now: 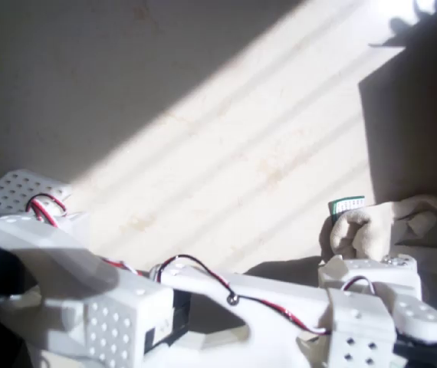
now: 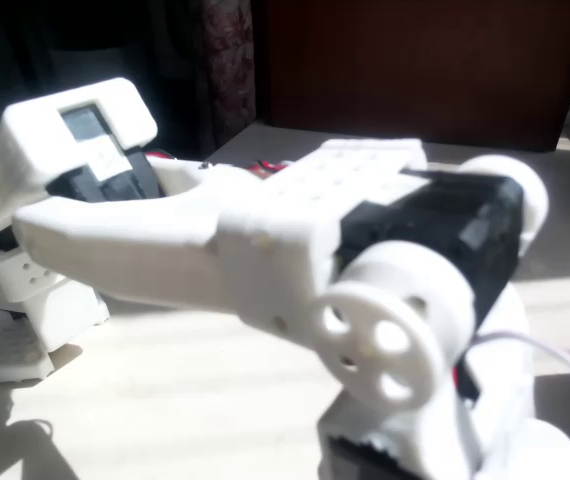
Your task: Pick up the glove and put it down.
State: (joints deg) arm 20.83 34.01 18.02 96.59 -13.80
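— Where's the off-white soft fabric glove [image 1: 387, 226]?
— I see it at the overhead view's right edge, touching a small green card [image 1: 346, 205].
— The white gripper [image 1: 368, 268]?
— Just below it; I cannot tell its jaws' state.

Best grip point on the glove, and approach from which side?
In the overhead view, take the glove at its bunched hump on the left end, coming down from above. That part stands highest; the stubby fingers trail flat to the right. A small green card sits against the upper left edge, so keep the tool clear of it.
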